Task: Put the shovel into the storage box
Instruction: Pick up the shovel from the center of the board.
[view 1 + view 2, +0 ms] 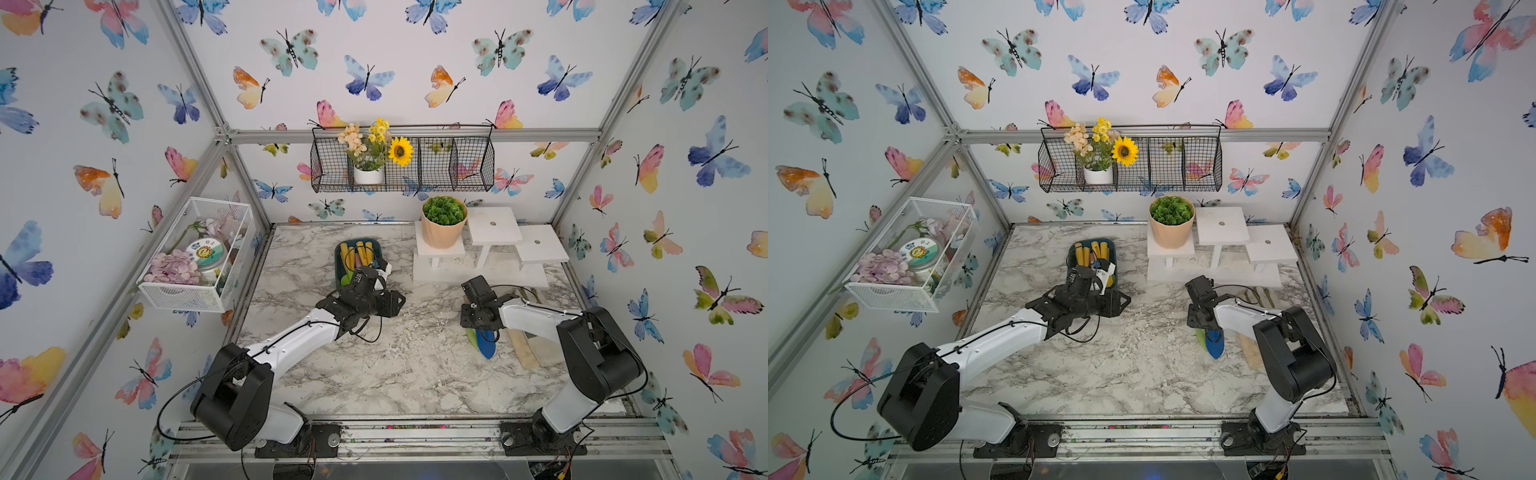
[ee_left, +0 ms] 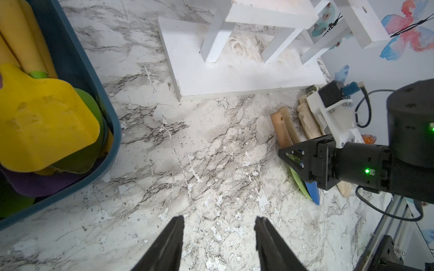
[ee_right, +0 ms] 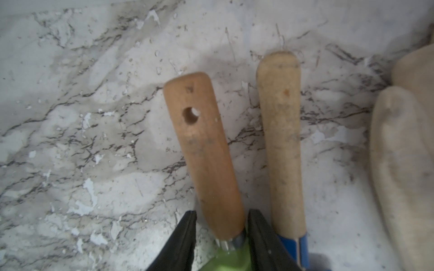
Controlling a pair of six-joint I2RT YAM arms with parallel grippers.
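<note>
Wood-handled green shovel (image 3: 206, 150) sits between right gripper (image 3: 222, 212) jaws, clamp unclear; blue shovel (image 3: 281, 140) just beside could drag along; left gripper (image 2: 219, 218) parted, empty.

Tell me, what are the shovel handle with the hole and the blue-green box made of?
Handle: looks like wood, brown and smooth, with faint grain and a drilled hole. Box: probably plastic, dark teal and smooth, with a rounded moulded rim.
</note>
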